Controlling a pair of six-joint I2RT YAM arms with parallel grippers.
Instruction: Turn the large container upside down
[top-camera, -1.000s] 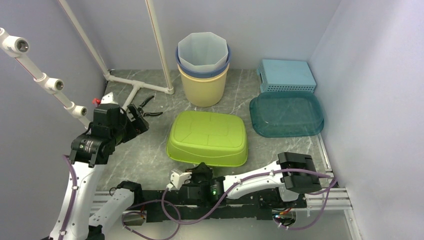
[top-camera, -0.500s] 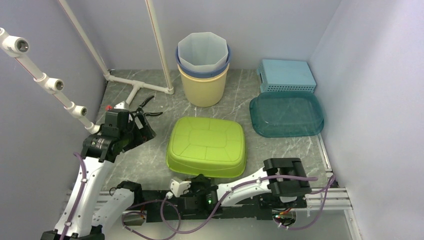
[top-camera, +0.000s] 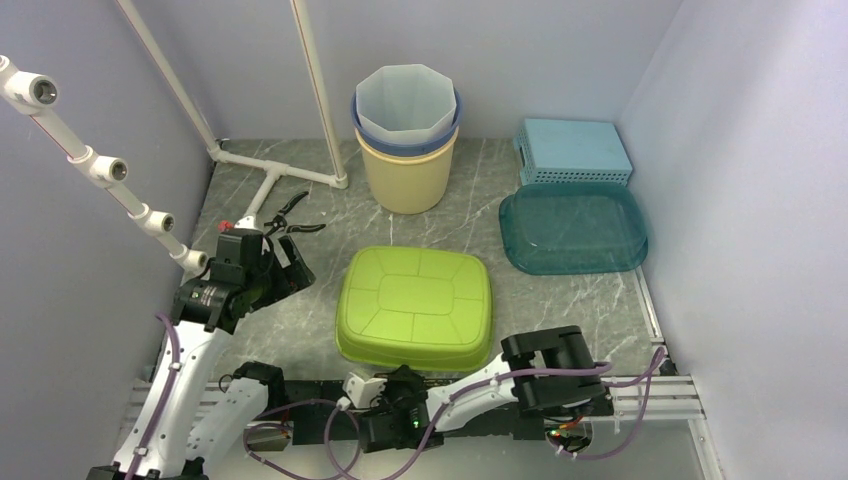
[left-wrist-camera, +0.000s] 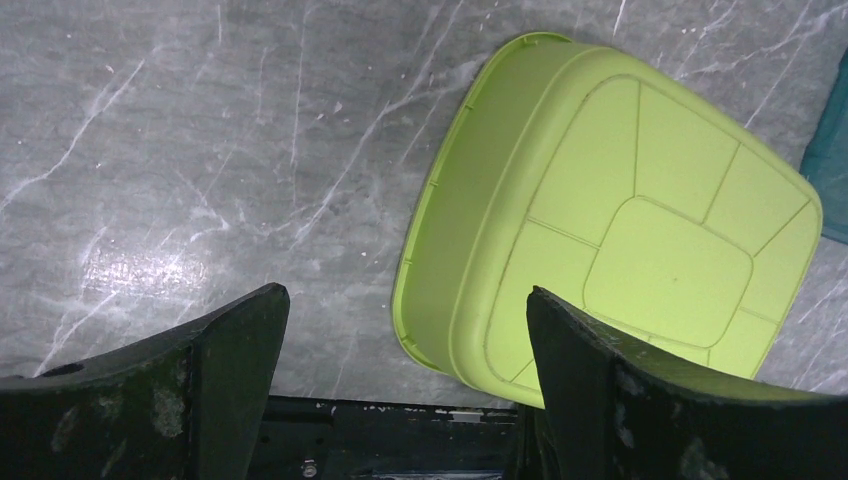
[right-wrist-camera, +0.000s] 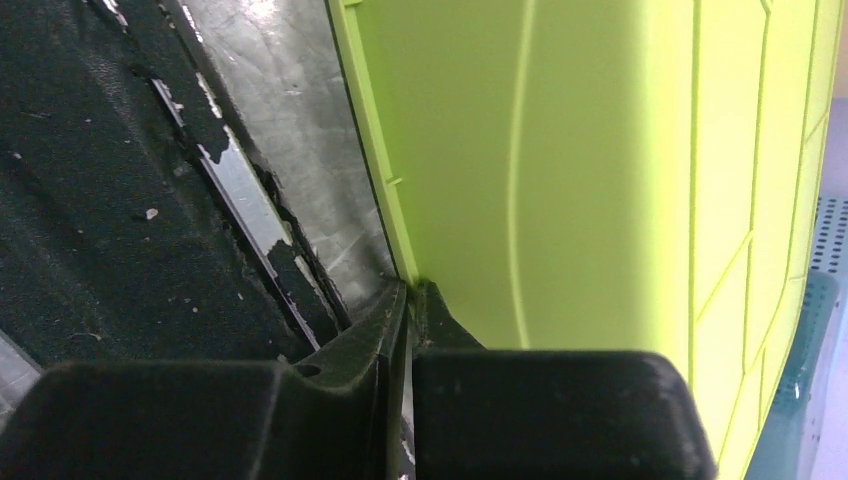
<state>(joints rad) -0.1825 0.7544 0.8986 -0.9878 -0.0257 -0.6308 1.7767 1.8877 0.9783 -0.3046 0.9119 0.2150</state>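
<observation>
At the green tub's (top-camera: 418, 305) near rim, the right end effector (right-wrist-camera: 410, 290) pinches shut; the left end effector (left-wrist-camera: 407, 300) hangs open, farther off.

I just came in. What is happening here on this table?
Two robot arms are working on a lime green container, which lies bottom up on the table. The right tool is closed on the thin rim at the container's near edge. The left tool hangs wide open on the container's left side and holds nothing.
</observation>
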